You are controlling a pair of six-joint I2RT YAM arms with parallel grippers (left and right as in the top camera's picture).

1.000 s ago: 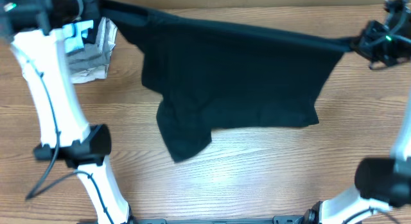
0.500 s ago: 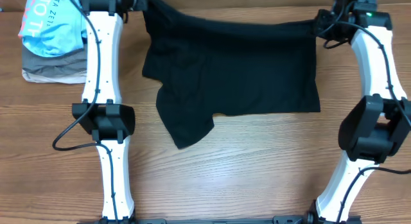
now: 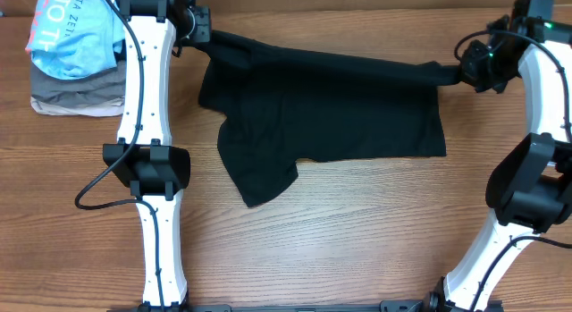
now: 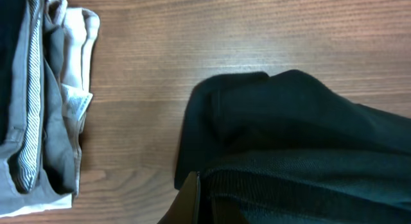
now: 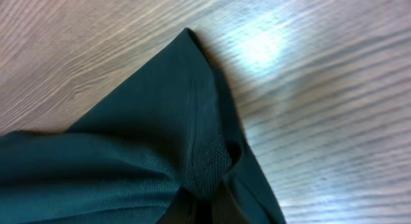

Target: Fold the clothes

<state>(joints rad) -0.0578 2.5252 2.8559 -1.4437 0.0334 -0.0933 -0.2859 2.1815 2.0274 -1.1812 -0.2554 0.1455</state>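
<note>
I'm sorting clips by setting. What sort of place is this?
Likely a robotics lab bench, not a home: a white left arm and right arm mounted at a wood-grain table, a black shirt stretched between them, and a stack of folded garments at the corner.

The black shirt (image 3: 331,106) lay spread over the far half of the bench, roughly midway between the left and right edges, its thin dark fabric mostly flat with soft wrinkles. Its far edge was drawn into a taut line, bunched at both far corners. A loose flap trailed from its near left corner toward the front edge.
</note>
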